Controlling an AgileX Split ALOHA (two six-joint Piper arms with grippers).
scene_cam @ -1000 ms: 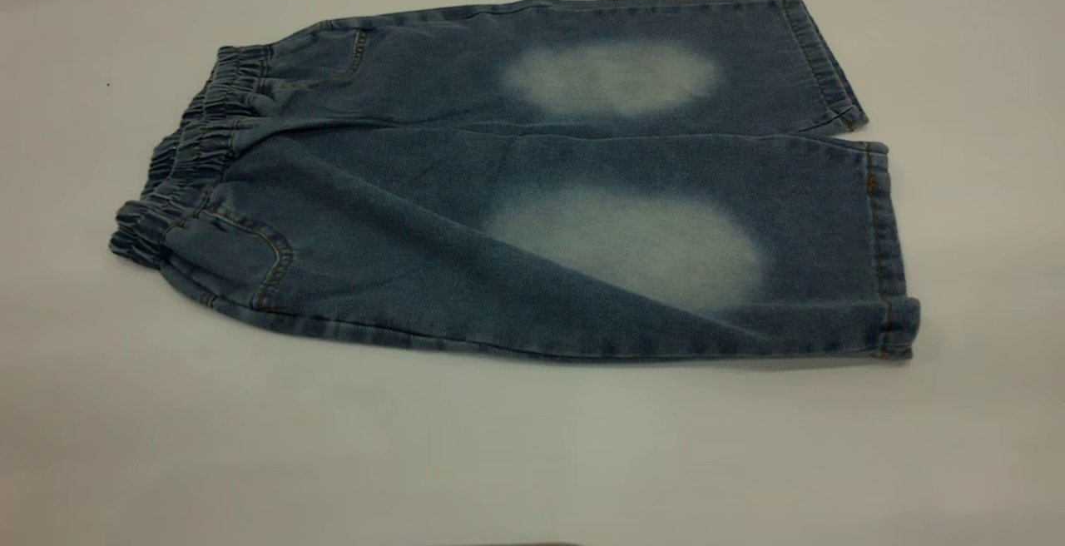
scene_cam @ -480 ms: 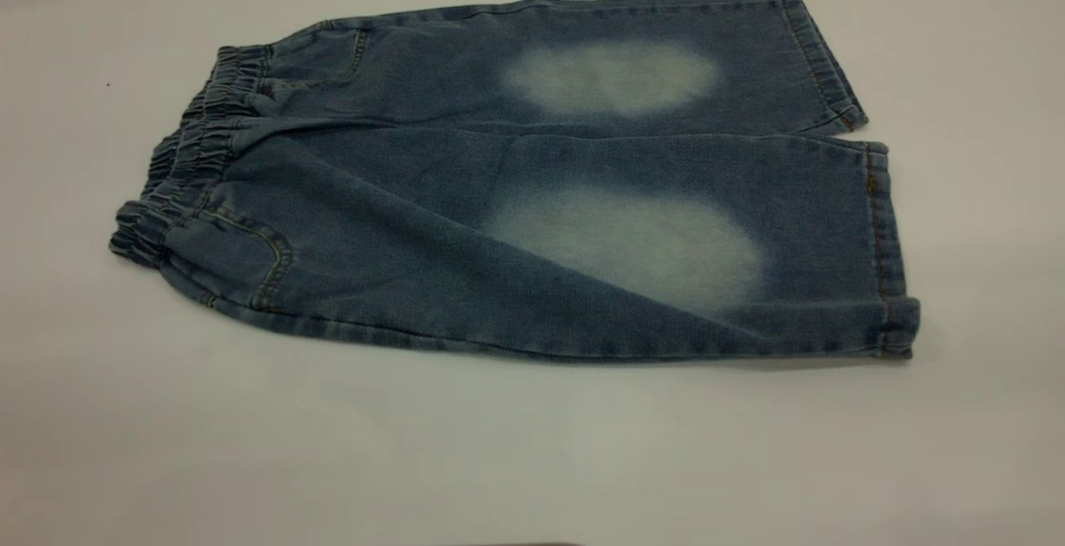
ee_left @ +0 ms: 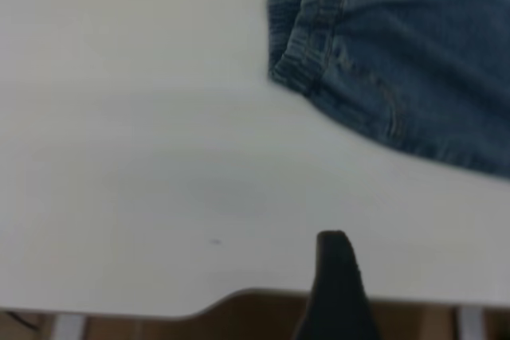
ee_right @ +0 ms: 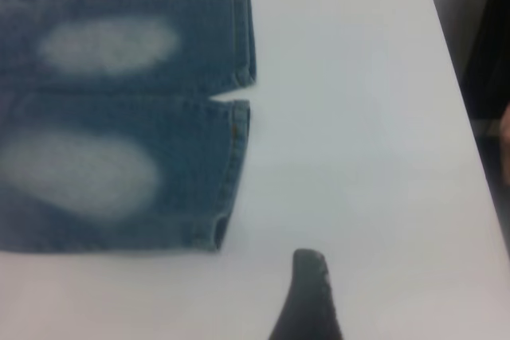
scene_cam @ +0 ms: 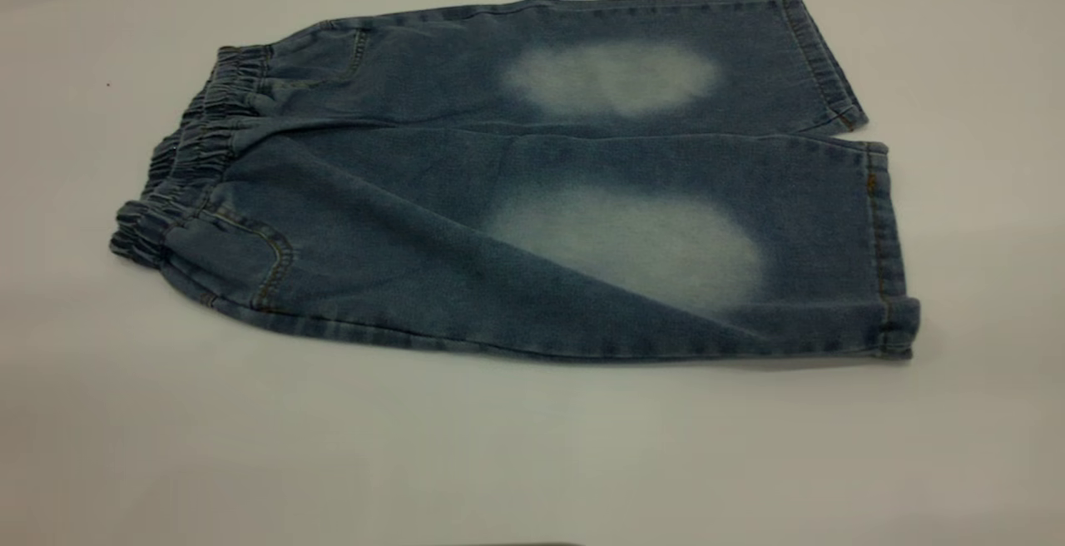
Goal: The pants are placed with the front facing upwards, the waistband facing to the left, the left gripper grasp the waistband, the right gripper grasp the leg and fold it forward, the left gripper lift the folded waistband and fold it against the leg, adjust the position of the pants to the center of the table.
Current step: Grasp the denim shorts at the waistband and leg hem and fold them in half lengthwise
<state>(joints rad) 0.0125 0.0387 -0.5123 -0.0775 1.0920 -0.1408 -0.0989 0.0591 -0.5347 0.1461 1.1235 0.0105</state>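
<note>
A: The table (scene_cam: pixel 532 463) is bare apart from the pants (scene_cam: pixel 516 188), which lie flat and unfolded across its middle, front up, the waistband (scene_cam: pixel 179 167) to the left and the leg cuffs (scene_cam: pixel 886 246) to the right.

B: So the first grasps are still to come?

A: I'd say so. The left gripper (ee_left: pixel 339 280) hangs near the table's edge, apart from the waistband's near corner. The right gripper (ee_right: pixel 311 296) hovers near the cuffs, also clear of the cloth. Only one finger of each shows, so I cannot tell how wide either claw stands.

B: Advice?

A: Pinch the far edge at both ends, lift evenly, and bring it toward the near side.
</note>
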